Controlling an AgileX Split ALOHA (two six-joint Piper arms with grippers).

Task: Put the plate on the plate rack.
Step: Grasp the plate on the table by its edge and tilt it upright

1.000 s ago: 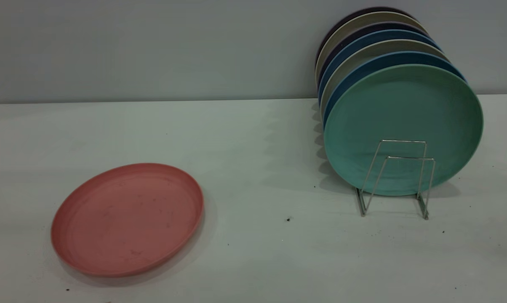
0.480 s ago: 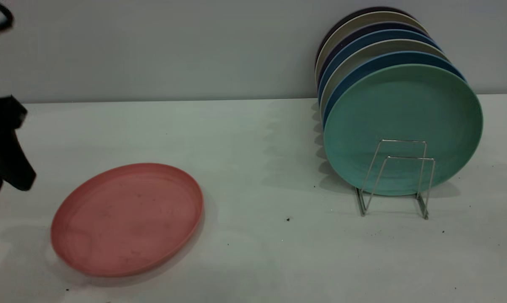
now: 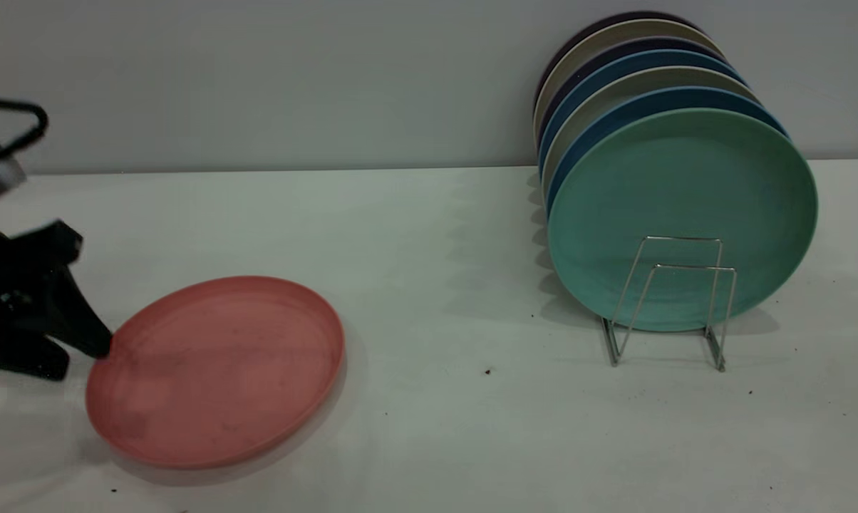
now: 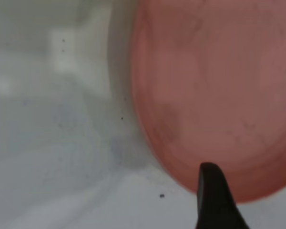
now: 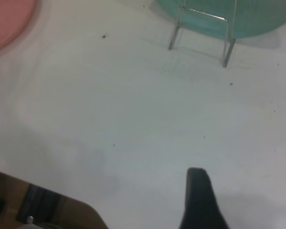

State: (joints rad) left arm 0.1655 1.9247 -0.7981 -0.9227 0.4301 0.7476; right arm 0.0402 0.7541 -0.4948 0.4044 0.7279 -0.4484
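Since a moment ago the left gripper (image 3: pixel 80 353) has come down to the plate (image 3: pixel 219 370) rim on the worktop (image 3: pixel 429 249), fingers apart; right gripper open over the table

I work at a bare test bench, more lab than kitchen: a plain white tabletop (image 3: pixel 429 235) flecked with dark specks, set against a blank grey wall (image 3: pixel 258 78). The only household touches are a wire plate rack (image 3: pixel 675 303) loaded with coloured plates (image 3: pixel 678 185) and a red plate lying on the table; a strip of wooden edge (image 5: pixel 52 207) shows below my right wrist.
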